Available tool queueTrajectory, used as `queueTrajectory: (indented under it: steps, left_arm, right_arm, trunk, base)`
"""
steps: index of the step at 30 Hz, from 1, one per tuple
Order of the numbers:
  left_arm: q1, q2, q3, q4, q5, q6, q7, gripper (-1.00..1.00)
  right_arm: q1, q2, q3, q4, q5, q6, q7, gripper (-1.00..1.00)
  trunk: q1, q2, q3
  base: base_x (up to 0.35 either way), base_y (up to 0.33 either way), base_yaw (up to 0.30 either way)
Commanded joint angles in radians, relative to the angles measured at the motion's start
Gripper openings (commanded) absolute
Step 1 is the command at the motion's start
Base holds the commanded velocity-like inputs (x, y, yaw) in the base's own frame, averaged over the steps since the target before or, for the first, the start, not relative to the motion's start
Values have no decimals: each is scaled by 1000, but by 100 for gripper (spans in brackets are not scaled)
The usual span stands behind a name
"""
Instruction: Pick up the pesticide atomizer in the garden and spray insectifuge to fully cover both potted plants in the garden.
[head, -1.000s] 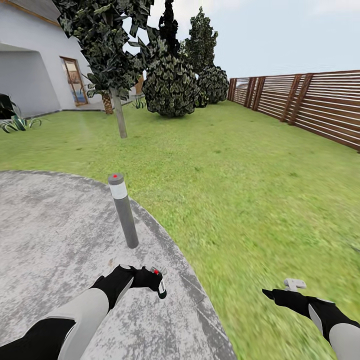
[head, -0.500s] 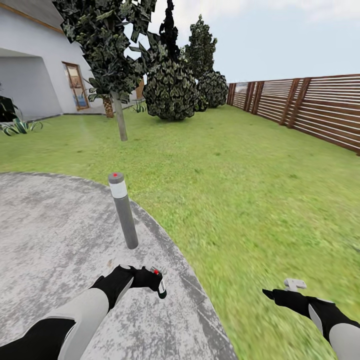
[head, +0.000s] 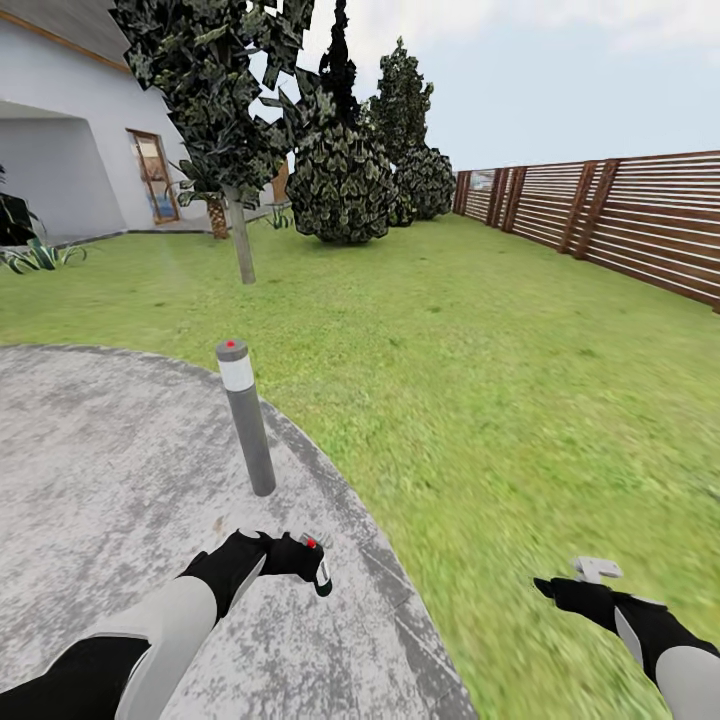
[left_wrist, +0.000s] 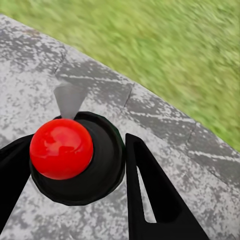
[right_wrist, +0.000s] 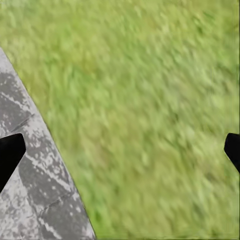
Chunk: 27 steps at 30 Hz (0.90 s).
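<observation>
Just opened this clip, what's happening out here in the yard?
The robot stands at the edge of a round paved patio beside a lawn. Its left gripper holds the pesticide atomizer, fingers closed around the dark nozzle head with its red dot. The right gripper hangs open and empty over the grass. A grey bollard lamp stands just ahead. A light-green leafy plant shows far off by the house; spraying is under way.

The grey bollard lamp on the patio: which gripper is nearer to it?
Left. The left gripper, shut on the pesticide atomizer, sits over the patio just in front of the bollard lamp. The right gripper is off over the lawn, farther away.
</observation>
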Motion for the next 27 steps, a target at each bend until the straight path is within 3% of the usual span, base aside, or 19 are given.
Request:
queueTrajectory:
  steps: [1, 7, 11, 13, 14, 17, 18, 19, 21, 27]
  left_arm:
    - [0, 0, -2, -3, 3, 9, -3, -100]
    - [0, 0, -2, -3, 23, 7, -2, -100]
    - [0, 1, -1, -4, 48, 7, 3, -100]
    - [0, 1, -1, -4, 50, 7, 27, -100]
    - [0, 0, -1, -4, 51, 6, 74, -100]
    - [0, -1, -2, -5, 52, 6, 125, -100]
    - [0, -1, -2, -7, 53, 6, 141, -100]
    - [0, -1, -2, -7, 55, 6, 147, -100]
    - [0, -1, -2, -9, 57, 6, 154, -100]
    - [0, -1, -2, -12, 59, 6, 158, -100]
  right_arm:
    - [-1, 1, -10, -3, 5, 8, -74, 100]
    - [-1, 4, -12, -9, 5, 13, -462, 100]
    - [-1, 5, -11, -2, 7, 9, -578, 100]
    - [-1, 6, -11, -1, 8, 4, -583, 100]
    - [-1, 7, -11, 1, 8, 2, -555, 100]
    - [-1, 7, -11, 2, 8, 0, -428, 100]
    - [-1, 7, -12, 3, 8, 0, -332, 100]
    - [-1, 7, -12, 4, 7, 0, -282, 100]
    - [-1, 7, -12, 3, 6, -3, -230, 100]
    - [-1, 8, -12, 5, 5, -18, -195, 100]
  trunk:
    - [4, -8, -4]
    - [27, -50, -23]
    - [42, -78, -35]
    - [50, -92, -42]
    - [54, -99, -45]
    - [65, -120, -54]
    - [69, -127, -57]
    - [73, -134, -60]
    - [80, -148, -67]
    - [103, -190, -85]
  base:
    - [0, 0, 0]
    - [0, 0, 0]
    - [0, 0, 0]
    - [0, 0, 0]
    - [0, 0, 0]
    - [0, 0, 0]
    - [0, 0, 0]
    - [0, 0, 0]
    - [0, 0, 0]
    - [0, 0, 0]
